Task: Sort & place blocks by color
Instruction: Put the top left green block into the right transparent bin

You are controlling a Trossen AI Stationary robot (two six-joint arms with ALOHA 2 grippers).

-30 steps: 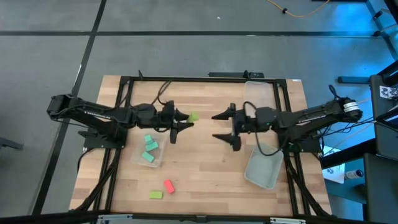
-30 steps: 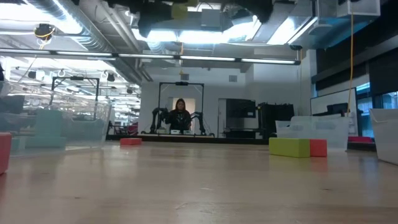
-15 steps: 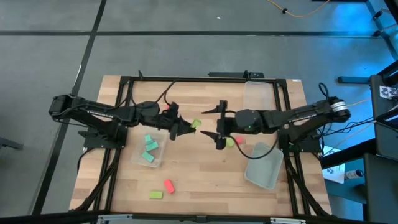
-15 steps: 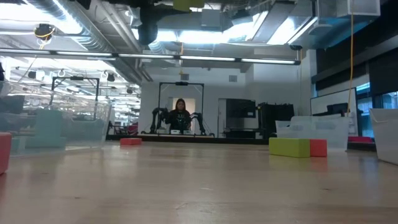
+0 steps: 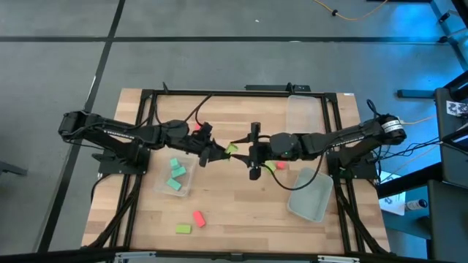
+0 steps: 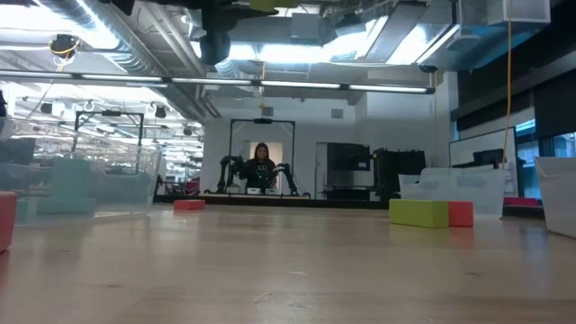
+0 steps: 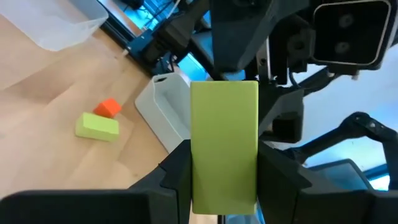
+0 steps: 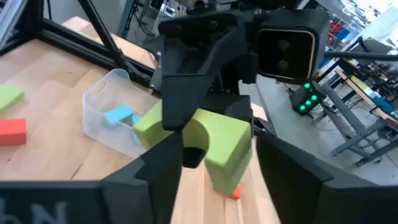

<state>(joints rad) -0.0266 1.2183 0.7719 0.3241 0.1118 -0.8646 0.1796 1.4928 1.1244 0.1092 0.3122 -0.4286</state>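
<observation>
Mid-table, left gripper (image 5: 219,151) clamped on lime block (image 5: 232,148); right gripper (image 5: 246,149) fingers straddle it, contact unclear, beside teal-filled tub (image 5: 175,177).

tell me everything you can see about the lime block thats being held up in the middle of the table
The lime block is a small, yellow-green bridge-shaped piece with a rounded arch cut out of one side, smooth matte faces and rounded edges. It is off the wooden table, above its middle, clamped between the left gripper jaws. The right gripper faces it, jaws on either side, closing; contact is unclear.
</observation>
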